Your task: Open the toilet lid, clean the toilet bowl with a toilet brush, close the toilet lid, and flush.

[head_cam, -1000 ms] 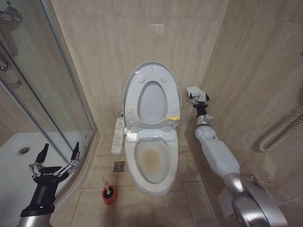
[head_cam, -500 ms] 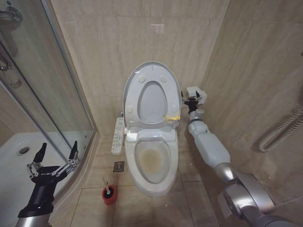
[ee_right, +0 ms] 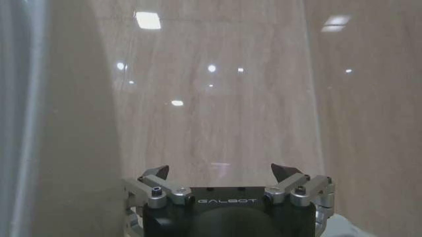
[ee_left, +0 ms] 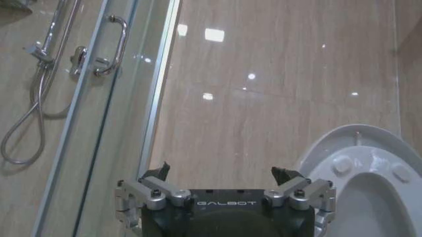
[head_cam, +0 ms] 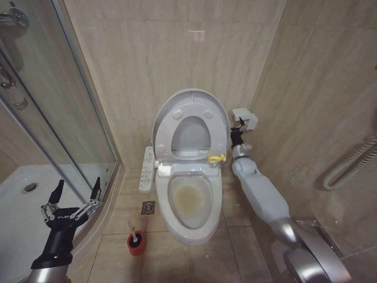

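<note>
1. The room is a small bathroom with glossy beige wall tiles [head_cam: 147,53] and a beige tiled floor [head_cam: 235,236]; a glass shower door with a metal frame [head_cam: 65,112] stands on the robot's left, and a white shower tray [head_cam: 17,206] lies behind it.
2. The white ceramic toilet bowl [head_cam: 189,227] stands against the back wall in the middle of the head view, and its inside is stained brownish-yellow.
3. The large glossy white oval toilet lid [head_cam: 191,103] is raised and leans a little forward from the wall, with the white seat ring just in front of it.
4. A white control panel with buttons [head_cam: 147,168] is fixed on the side of the toilet toward the shower.
5. The toilet brush with a thin white handle and a dark head [head_cam: 133,234] stands in its small red round cup on the floor, near the front of the bowl on the shower side.
6. The left gripper [head_cam: 75,190] is low beside the shower door, well apart from the toilet, and its two fingers are spread wide with nothing between them.
7. The right gripper [head_cam: 240,125] is stretched out just beside the edge of the lid, near the wall; I cannot tell whether it touches the lid.
8. The left wrist view adds a chrome shower hose and handle [ee_left: 39,98] behind the glass, and the lid edge.
9. The right wrist view shows the right gripper's fingertips [ee_right: 285,171] parted and empty, facing the beige wall.
</note>
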### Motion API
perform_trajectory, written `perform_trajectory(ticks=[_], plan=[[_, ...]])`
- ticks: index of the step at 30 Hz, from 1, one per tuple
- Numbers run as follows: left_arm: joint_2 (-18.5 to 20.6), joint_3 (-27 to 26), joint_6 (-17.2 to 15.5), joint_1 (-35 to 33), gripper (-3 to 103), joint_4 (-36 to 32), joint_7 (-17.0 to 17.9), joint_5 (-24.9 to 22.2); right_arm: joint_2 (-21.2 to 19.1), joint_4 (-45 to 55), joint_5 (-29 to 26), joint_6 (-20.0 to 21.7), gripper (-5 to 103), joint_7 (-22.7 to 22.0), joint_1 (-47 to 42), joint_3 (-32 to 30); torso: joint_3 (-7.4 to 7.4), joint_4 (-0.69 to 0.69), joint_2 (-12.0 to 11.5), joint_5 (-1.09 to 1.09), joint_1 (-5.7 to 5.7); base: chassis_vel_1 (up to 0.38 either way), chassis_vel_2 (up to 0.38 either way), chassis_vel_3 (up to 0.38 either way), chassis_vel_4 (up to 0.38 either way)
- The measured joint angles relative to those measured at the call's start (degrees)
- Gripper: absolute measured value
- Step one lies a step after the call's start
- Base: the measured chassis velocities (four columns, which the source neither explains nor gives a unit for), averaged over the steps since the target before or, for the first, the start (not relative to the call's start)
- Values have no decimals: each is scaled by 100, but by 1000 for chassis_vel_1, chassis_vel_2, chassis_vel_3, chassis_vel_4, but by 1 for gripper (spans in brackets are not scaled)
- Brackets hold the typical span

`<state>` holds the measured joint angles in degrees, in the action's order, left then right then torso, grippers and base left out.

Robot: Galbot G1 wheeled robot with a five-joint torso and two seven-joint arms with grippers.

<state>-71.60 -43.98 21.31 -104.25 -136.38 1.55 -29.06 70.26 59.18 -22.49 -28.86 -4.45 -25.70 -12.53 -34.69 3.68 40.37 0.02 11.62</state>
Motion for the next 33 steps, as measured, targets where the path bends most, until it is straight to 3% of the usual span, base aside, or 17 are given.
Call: perform_trajectory(ticks=[5, 11, 19, 33], plan=[[34, 46, -18, 62, 100, 76, 3, 0, -208, 490, -86, 17, 100, -55, -410, -92, 0, 1, 0, 0, 0, 0, 0, 0, 0], [105, 189, -69, 270, 100, 347, 11, -2, -668, 1971, -391, 59, 100, -182, -1655, -386, 0, -3, 0, -1, 0, 0, 0, 0, 0], [219, 253, -89, 517, 100, 678, 55, -51, -940, 3277, -412, -87, 100, -244, -3060, -867, 0, -1, 0, -1, 0, 0, 0, 0, 0], [415, 259, -78, 833, 100, 878, 222, -291, -1401, 4873, -596, -114, 100, -569, -4132, -1631, 0, -3, 0, -3, 0, 0, 0, 0, 0]])
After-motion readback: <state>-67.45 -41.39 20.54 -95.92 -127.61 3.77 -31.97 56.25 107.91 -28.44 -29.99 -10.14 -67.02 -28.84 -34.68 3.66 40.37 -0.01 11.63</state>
